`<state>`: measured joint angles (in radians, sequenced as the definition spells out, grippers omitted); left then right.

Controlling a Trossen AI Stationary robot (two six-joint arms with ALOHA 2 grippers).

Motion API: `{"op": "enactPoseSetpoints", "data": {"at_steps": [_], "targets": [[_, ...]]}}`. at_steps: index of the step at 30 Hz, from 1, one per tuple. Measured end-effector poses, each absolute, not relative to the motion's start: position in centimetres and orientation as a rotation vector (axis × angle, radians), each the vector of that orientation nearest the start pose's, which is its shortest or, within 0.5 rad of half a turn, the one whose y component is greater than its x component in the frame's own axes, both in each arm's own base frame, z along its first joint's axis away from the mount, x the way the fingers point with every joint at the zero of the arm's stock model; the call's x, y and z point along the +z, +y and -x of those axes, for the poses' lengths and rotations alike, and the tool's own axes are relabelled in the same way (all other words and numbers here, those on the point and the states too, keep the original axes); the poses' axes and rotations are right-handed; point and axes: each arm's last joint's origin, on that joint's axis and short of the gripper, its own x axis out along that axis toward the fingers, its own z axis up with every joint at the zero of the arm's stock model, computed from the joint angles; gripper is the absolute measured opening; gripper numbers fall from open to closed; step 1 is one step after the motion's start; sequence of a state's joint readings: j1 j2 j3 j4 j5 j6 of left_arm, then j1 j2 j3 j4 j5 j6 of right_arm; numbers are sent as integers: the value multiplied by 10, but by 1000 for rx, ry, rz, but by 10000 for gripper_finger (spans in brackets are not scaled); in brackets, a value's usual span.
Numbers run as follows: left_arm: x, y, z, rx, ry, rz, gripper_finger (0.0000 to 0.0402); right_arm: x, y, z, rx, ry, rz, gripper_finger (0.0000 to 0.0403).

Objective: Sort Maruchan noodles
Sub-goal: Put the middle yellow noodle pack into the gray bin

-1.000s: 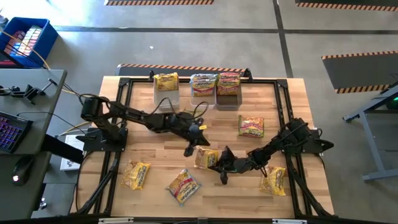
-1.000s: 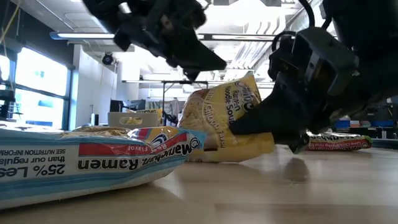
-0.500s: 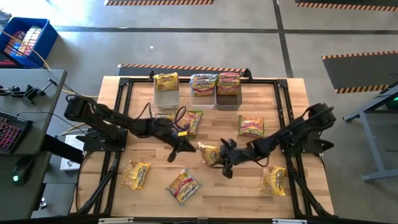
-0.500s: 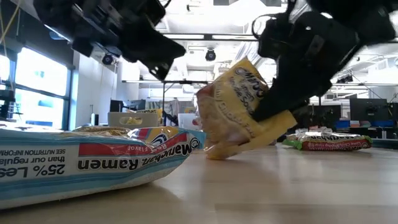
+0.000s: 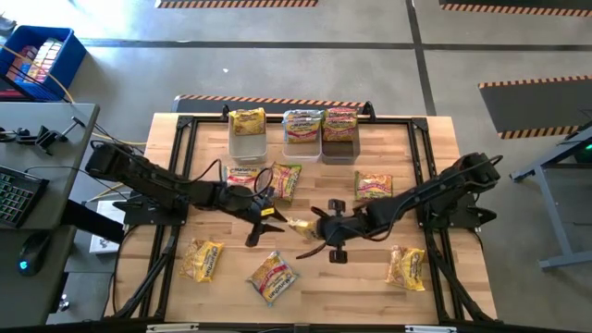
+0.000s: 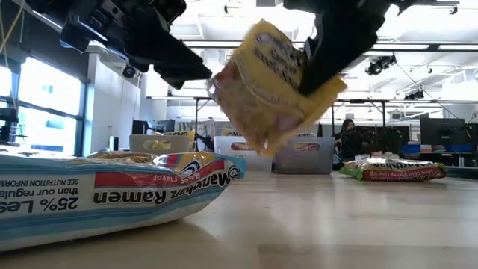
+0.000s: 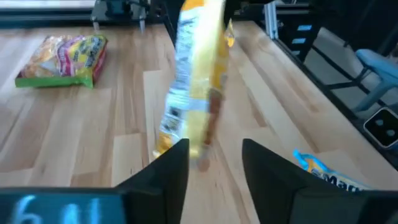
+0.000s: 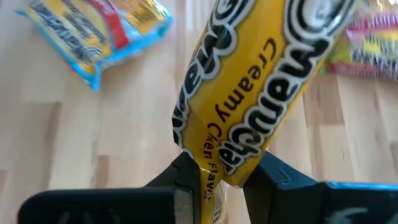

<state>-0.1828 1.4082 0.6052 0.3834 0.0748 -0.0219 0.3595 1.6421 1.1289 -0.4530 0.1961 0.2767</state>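
Observation:
A yellow Creamy Chicken noodle packet [image 8: 249, 106] hangs in the air over the table's middle [image 5: 300, 225], with my right gripper [image 8: 221, 177] shut on it; the low view shows it clear of the wood [image 6: 272, 82]. My left gripper [image 7: 214, 149] stands open just left of it [image 5: 262, 227], pointing at the packet's edge [image 7: 193, 93] with nothing between its fingers. Other noodle packets lie flat on the table: two near the bins [image 5: 285, 180] [image 5: 242, 174], one at the right [image 5: 373, 188], three along the near side [image 5: 201, 259] [image 5: 273, 276] [image 5: 405, 266]. My right gripper pinches one short end of the yellow packet [image 8: 214, 165] between its two fingers. The fingers come from the table's right, slanting downward. The packet is lifted clear and sticks out tilted beyond the fingers, its free end [image 6: 231, 97] toward the left gripper.
Three bins [image 5: 248, 141] [image 5: 302, 141] [image 5: 339, 146] stand in a row at the table's far edge, each with packets on top. A black frame [image 5: 421, 157] runs around the table. Bare wood lies between the packets on the near half.
My right gripper has risen and tipped downward, carrying the yellow packet from the tabletop up until it hangs clear. My left gripper has drawn back from the packet toward the table's left edge.

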Motion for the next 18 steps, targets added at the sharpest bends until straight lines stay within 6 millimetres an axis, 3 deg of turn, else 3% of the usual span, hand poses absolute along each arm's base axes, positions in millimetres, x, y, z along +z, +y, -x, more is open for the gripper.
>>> {"op": "enactPoseSetpoints", "data": {"at_steps": [8, 18], "targets": [[193, -54, -275, -250, 390, 18, 182, 220, 113, -318, 84, 950, 30, 62], [201, -56, -284, -249, 381, 25, 198, 205, 107, -328, 73, 965, 60, 62]]}}
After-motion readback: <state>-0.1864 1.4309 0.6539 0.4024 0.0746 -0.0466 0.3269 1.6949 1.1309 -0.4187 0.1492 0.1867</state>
